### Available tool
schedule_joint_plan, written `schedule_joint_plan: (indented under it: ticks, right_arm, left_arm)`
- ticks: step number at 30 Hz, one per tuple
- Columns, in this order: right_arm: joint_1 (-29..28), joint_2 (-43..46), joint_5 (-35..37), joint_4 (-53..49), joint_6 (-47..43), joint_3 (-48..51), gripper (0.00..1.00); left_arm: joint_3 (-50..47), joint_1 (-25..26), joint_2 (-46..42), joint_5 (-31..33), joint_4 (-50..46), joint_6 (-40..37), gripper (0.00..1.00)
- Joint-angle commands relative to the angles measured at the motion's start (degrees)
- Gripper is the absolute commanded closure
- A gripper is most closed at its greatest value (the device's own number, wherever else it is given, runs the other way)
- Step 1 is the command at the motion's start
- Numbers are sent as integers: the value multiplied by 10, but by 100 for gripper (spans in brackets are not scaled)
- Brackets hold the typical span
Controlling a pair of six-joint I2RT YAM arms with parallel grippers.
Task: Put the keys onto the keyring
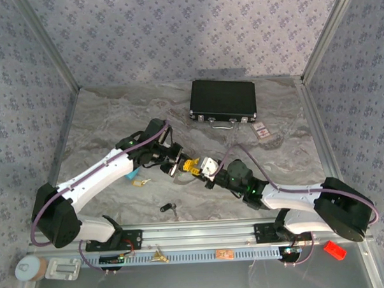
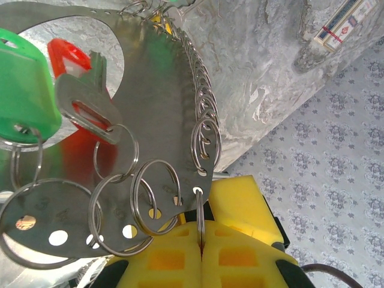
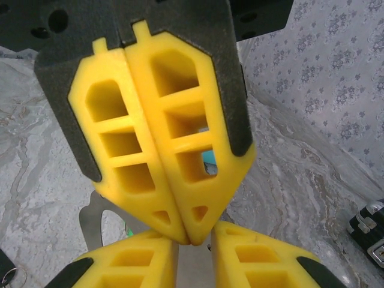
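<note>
The keyring here is a flat steel plate (image 2: 156,90) with several split rings along its edge and red (image 2: 66,57) and green tags (image 2: 21,90) hanging from it. My left gripper (image 2: 202,240) is shut on one thin ring (image 2: 200,210) threaded through a corner hole. My right gripper (image 3: 193,264) meets the left gripper's shut tips (image 3: 191,237) head-on, its jaws a narrow gap apart with grey plate (image 3: 96,219) behind them. Both grippers (image 1: 191,164) (image 1: 201,171) meet at mid-table. A key with a yellow tag lies on the table by the left arm.
A black case (image 1: 223,101) lies at the back, with a tagged item (image 1: 261,131) to its right. A small black capsule piece (image 1: 168,207) sits near the front. On the front rail are a brass piece (image 1: 160,255) and an orange item (image 1: 224,254).
</note>
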State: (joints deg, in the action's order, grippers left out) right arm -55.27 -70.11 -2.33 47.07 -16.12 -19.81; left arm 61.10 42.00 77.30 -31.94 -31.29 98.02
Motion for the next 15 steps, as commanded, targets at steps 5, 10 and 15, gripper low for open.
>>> schedule_joint_plan:
  ticks: [5, 10, 15]
  right_arm:
    - [-1, -15, -4, 35, 10, -22, 92]
    - [3, -17, -6, 34, 14, -22, 100]
    - [6, -16, -14, 21, 18, -19, 100]
  left_arm:
    - [0, 3, -18, -13, 0, 47, 100]
    - [-18, 2, -33, 6, 30, 54, 87]
    - [-1, -20, -64, 85, 12, -41, 47]
